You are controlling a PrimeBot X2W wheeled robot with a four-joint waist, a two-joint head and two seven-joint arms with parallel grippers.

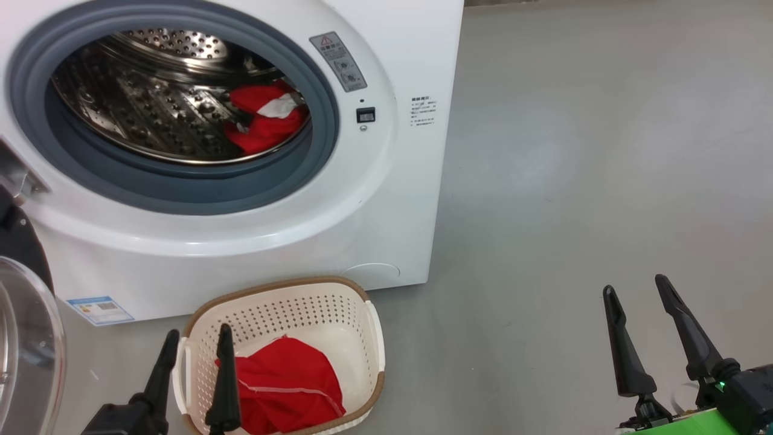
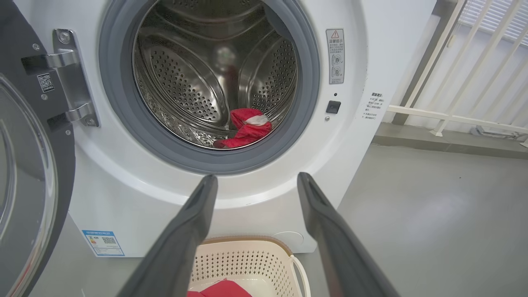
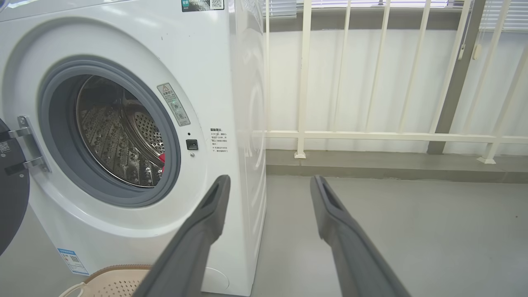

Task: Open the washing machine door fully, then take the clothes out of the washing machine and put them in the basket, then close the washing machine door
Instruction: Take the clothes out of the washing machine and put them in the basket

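The white washing machine (image 1: 386, 199) stands with its door (image 1: 24, 338) swung open to the left; the door's black rim and glass bowl (image 2: 24, 177) show at the left edge. One red garment with white trim (image 1: 266, 118) lies low in the steel drum, also seen as red cloth (image 2: 247, 127). Another red garment (image 1: 287, 383) lies in the cream basket (image 1: 369, 326) on the floor before the machine. My left gripper (image 1: 199, 341) hovers open over the basket's left side, empty. My right gripper (image 1: 634, 290) is open over bare floor to the right, empty.
Grey floor (image 1: 574, 181) stretches to the right of the machine. A cream railing (image 3: 371, 134) and a low ledge run behind the machine's right side. The door hinge (image 2: 68, 78) juts out at the drum opening's left.
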